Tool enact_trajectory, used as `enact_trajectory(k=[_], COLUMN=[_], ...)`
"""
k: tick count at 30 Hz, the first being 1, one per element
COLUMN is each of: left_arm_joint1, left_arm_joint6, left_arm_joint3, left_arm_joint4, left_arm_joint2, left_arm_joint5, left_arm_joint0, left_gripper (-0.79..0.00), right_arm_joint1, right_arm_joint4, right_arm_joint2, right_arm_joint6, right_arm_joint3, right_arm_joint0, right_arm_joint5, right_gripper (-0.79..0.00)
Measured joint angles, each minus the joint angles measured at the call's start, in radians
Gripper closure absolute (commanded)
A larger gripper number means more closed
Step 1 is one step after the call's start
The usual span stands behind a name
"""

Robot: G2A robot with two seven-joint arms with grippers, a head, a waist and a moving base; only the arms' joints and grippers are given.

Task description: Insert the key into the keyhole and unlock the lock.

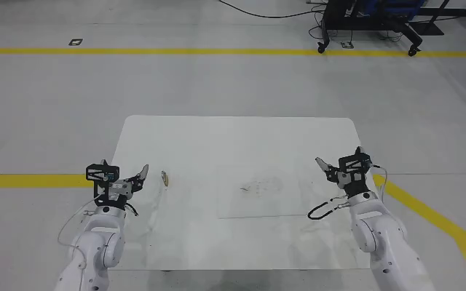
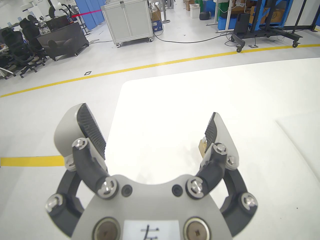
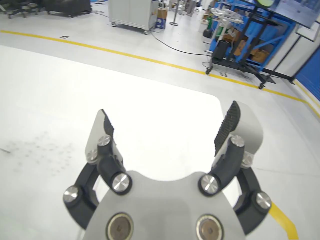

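A small brass-coloured object [image 1: 166,177] lies on the white table [image 1: 240,134] near its left side; I cannot tell whether it is the lock or the key. In the left wrist view the brass object [image 2: 202,146] peeks out from behind one finger. My left gripper [image 1: 122,172] [image 2: 148,111] hovers open just left of it, with nothing between its fingers. My right gripper [image 1: 341,161] [image 3: 168,108] hangs open and empty over the table's right edge, far from the object.
A thin clear mat [image 1: 280,207] covers the table's middle-right part, with dark smudges [image 1: 258,188] on it. A black cable [image 1: 324,209] loops beside the right arm. Yellow floor lines and a wheeled stand [image 1: 371,29] lie beyond the table.
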Motion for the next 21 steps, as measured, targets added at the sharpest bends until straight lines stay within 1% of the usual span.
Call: enact_trajectory(k=[3, 6, 8, 11, 21], left_arm_joint1=[0.000, 0.000, 0.000, 0.000, 0.000], left_arm_joint6=[0.000, 0.000, 0.000, 0.000, 0.000], left_arm_joint3=[0.000, 0.000, 0.000, 0.000, 0.000], left_arm_joint4=[0.000, 0.000, 0.000, 0.000, 0.000], left_arm_joint2=[0.000, 0.000, 0.000, 0.000, 0.000], left_arm_joint5=[0.000, 0.000, 0.000, 0.000, 0.000], left_arm_joint0=[0.000, 0.000, 0.000, 0.000, 0.000], left_gripper=[-0.785, -0.785, -0.785, -0.785, -0.785], right_arm_joint1=[-0.005, -0.015, -0.025, -0.033, -0.032], right_arm_joint4=[-0.064, -0.093, -0.084, -0.052, -0.049], right_arm_joint2=[-0.110, -0.227, -0.299, -0.357, -0.360], right_arm_joint6=[0.067, 0.105, 0.110, 0.114, 0.118], right_arm_joint3=[0.030, 0.087, 0.131, 0.174, 0.182], right_arm_joint0=[0.095, 0.197, 0.263, 0.328, 0.334], right_arm_joint5=[-0.140, -0.241, -0.301, -0.385, -0.390], right_gripper=[-0.785, -0.785, -0.785, -0.785, -0.785])
